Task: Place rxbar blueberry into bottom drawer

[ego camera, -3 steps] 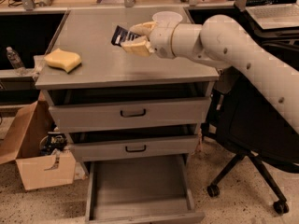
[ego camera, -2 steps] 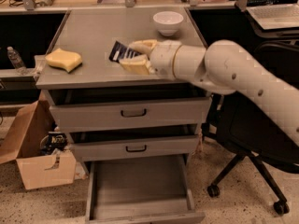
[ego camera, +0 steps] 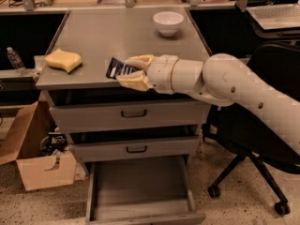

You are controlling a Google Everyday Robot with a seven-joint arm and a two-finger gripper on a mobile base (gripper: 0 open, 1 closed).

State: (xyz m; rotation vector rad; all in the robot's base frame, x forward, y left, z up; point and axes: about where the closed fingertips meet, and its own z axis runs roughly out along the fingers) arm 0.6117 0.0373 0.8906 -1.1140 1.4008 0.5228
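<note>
My gripper (ego camera: 129,71) is shut on the rxbar blueberry (ego camera: 117,68), a small dark navy bar with pale lettering held between my pale fingers (ego camera: 136,81). I hold it above the front edge of the grey cabinet top (ego camera: 93,36), over the top drawer. The bottom drawer (ego camera: 101,191) is pulled open below, a wide grey tray with nothing visible in it. My white arm reaches in from the right.
A yellow sponge-like lump (ego camera: 63,60) lies on the cabinet top's left. A white bowl (ego camera: 168,22) stands at the back right. Two drawers with black handles (ego camera: 133,113) sit above the open one. A cardboard box (ego camera: 35,158) stands at left, a black office chair (ego camera: 262,125) at right.
My gripper has carried the bar forward and down, from the middle of the cabinet top to its front edge. The white bowl has come into sight behind the arm.
</note>
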